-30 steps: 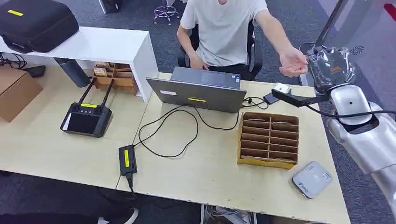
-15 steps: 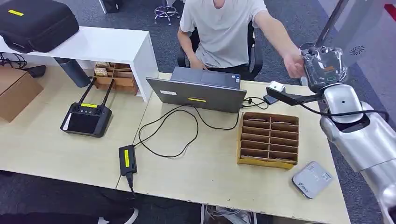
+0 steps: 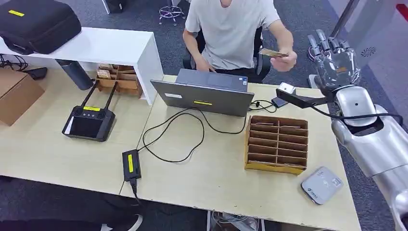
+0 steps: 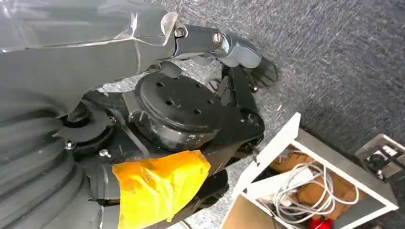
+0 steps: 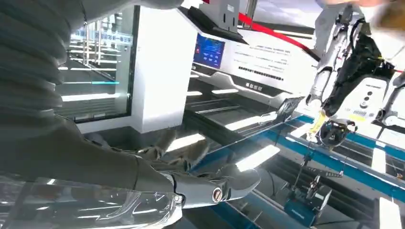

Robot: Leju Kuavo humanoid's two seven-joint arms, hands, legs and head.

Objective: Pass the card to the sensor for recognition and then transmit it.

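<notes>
Nearest you on the right, the grey card sensor (image 3: 321, 185) lies flat at the near right corner of the table (image 3: 211, 178), nothing on it. Just beyond it sits the brown cardboard slotted organizer (image 3: 276, 144), apart from the sensor. To the left, a black power brick (image 3: 131, 165) with a yellow label rests near the table's front edge, its cable (image 3: 178, 130) looping up to the grey laptop (image 3: 204, 94) further back. On the left table you see a black controller with antennas (image 3: 89, 120), and a cardboard box (image 3: 15, 94) at the far left edge. Past those, a white shelf (image 3: 96, 45) carries a black case (image 3: 36, 24).

Your right hand (image 3: 334, 60) is raised beyond the far right corner of the table, fingers spread wide and upright, holding nothing. The right wrist view shows its thumb (image 5: 224, 183) extended with nothing against it. The card (image 3: 270, 52) is in the person's hand (image 3: 284, 60), held roughly level just left of your right hand, apart from it, above the floor behind the laptop. The person in a white shirt (image 3: 231, 29) sits at the far side.

Your left hand (image 4: 157, 62) hangs low over grey carpet; you cannot tell how its fingers lie, only the thumb (image 4: 229, 43) is clear, and nothing visible is in it.
</notes>
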